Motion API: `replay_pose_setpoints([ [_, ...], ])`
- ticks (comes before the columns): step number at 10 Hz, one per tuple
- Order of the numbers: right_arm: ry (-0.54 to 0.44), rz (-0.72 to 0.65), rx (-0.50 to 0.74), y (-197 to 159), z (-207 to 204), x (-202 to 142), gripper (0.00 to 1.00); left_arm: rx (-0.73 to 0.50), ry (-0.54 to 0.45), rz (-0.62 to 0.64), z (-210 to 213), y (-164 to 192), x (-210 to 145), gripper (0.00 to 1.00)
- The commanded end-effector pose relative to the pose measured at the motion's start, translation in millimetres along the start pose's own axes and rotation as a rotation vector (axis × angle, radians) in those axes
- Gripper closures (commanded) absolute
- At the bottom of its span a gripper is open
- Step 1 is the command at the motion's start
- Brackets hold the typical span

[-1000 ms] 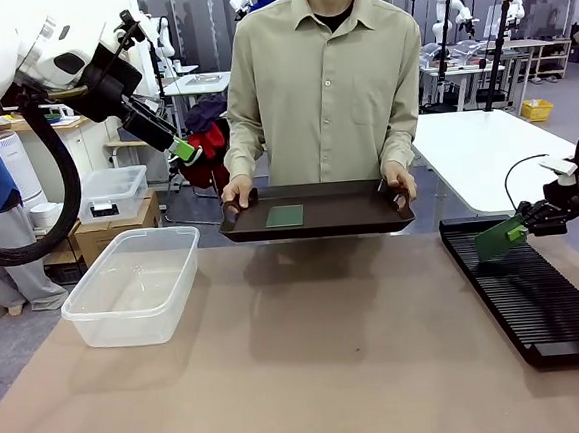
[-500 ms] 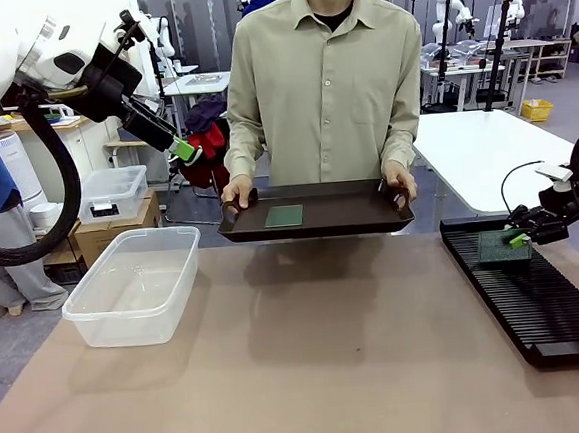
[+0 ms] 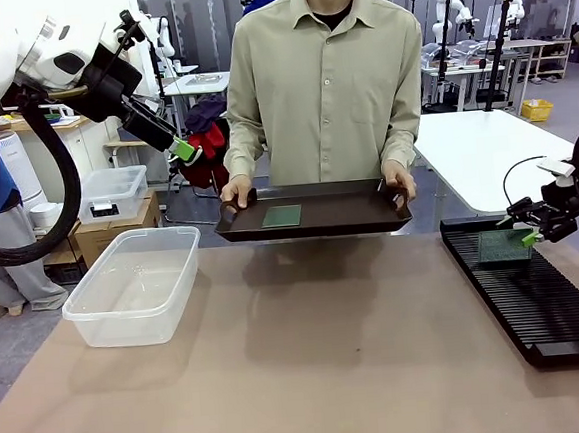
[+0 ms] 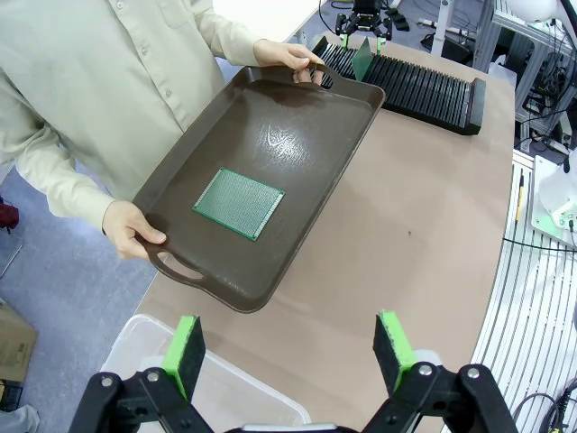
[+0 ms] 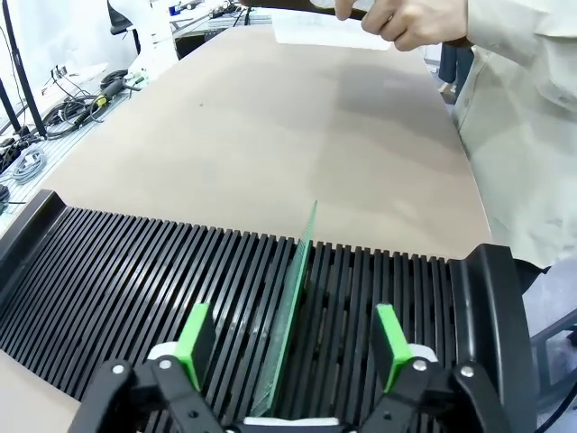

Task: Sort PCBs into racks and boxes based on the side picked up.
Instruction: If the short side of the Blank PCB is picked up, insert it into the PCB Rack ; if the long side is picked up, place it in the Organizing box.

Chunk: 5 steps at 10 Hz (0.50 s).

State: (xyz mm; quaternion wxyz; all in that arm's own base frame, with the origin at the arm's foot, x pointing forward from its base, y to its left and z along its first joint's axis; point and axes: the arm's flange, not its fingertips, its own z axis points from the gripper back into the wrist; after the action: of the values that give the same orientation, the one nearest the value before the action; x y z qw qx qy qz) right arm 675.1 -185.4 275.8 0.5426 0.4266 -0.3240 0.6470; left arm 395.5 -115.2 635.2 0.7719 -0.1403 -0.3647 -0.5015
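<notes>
PCB point(image 5: 293, 298) stands on edge in a slot of the rack point(image 3: 537, 297), near the rack's far end. The right gripper point(image 5: 294, 352) is at that same end, jaws apart, with its pads either side of the board and clear of it. Second PCB point(image 3: 282, 216) lies flat on the brown tray point(image 3: 360, 214) the person holds by both handles, well apart from the rack; left gripper point(image 4: 290, 347) is raised at the table end opposite the rack, by the clear box point(image 3: 134, 284), jaws apart, empty.

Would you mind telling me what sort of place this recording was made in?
Most likely a robotics lab or workshop: a slotted black rack holding a green circuit board, white worktables behind the person, and loose cables beside the table.
</notes>
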Motion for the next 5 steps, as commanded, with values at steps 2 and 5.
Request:
replay_pose_setpoints([
  [2, 0.003, -0.001, 0.01, 3.2, 3.1, 9.5, 0.06, -0.017, -0.015, 0.003, -1.0, 0.7, -1.7, 0.0],
  [5, 0.003, 0.002, -0.004, 0.5, 2.9, 1.5, 0.06, -0.017, -0.015, 0.003, -1.0, 0.7, -1.7, 0.0],
])
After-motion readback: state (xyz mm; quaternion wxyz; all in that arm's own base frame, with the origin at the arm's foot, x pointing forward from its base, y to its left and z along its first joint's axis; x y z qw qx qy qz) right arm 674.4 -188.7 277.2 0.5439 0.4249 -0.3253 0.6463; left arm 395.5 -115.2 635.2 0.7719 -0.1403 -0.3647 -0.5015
